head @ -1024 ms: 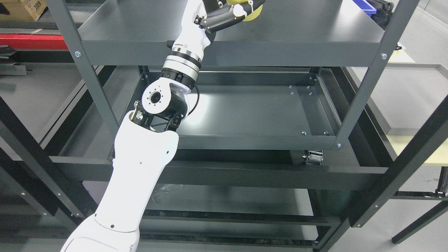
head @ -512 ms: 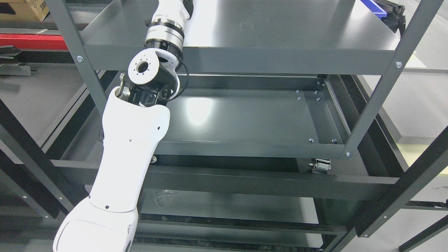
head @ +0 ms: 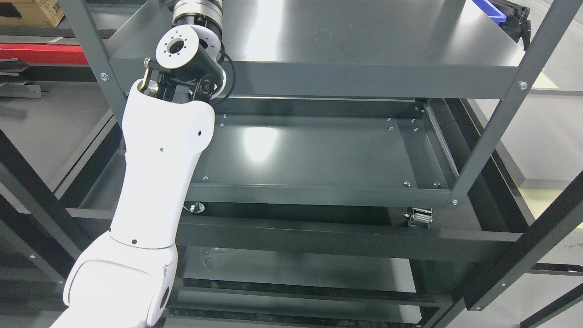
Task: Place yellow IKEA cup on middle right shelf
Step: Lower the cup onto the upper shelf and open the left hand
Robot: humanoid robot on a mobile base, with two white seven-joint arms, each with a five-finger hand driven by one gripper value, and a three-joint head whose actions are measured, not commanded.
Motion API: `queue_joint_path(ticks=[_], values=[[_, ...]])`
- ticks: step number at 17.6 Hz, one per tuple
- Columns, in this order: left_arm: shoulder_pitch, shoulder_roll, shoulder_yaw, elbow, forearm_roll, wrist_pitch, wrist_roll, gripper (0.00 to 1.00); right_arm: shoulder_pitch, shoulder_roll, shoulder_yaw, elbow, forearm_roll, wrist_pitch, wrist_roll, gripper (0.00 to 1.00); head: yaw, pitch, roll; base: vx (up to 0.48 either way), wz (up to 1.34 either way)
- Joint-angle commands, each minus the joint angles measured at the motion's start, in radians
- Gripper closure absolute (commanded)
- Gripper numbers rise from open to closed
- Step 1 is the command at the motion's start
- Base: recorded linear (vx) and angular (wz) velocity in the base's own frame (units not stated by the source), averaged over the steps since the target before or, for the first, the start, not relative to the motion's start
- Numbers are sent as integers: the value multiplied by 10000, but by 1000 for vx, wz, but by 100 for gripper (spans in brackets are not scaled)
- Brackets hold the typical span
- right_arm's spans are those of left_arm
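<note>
The robot hand is above the top edge, so its grip cannot be told; only the white left arm (head: 159, 150) shows, reaching up past the dark grey metal shelf (head: 364, 54); the yellow cup is unseen.

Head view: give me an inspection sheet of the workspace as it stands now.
Surface: grey upper shelf and tray shelf below it, both bare where visible.
Job's things: yellow cup, nothing seen.
Clutter: blue bin at the upper shelf's far right corner; cardboard box top left.
Hands: left arm rises from lower left and leaves the top edge; its hand is out of frame. Right, nothing seen.
Cables: black cable looped at the arm's joint.
Surroundings: caster under the tray shelf; dark frame beams in front.
</note>
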State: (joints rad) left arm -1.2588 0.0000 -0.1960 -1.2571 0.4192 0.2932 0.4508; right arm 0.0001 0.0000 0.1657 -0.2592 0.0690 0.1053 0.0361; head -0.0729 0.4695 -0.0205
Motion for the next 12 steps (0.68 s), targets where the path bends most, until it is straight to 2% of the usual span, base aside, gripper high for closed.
queue_joint_path(ticks=[1, 3, 6, 12], values=[[-313, 175, 242, 1310, 11, 228, 340, 99, 61, -175, 0, 0, 0, 5, 7, 1, 0, 0, 0, 0, 0], [-297, 175, 517, 1740, 194, 228, 325, 99, 61, -175, 0, 0, 0, 5, 8, 1, 0, 0, 0, 17, 0], [-297, 175, 641, 1940, 1220, 228, 263, 99, 45, -175, 0, 0, 0, 5, 7, 1, 0, 0, 0, 24, 0], [-282, 175, 626, 2416, 1269, 197, 263, 97, 60, -175, 0, 0, 0, 21, -8, 1, 0, 0, 0, 18, 1]])
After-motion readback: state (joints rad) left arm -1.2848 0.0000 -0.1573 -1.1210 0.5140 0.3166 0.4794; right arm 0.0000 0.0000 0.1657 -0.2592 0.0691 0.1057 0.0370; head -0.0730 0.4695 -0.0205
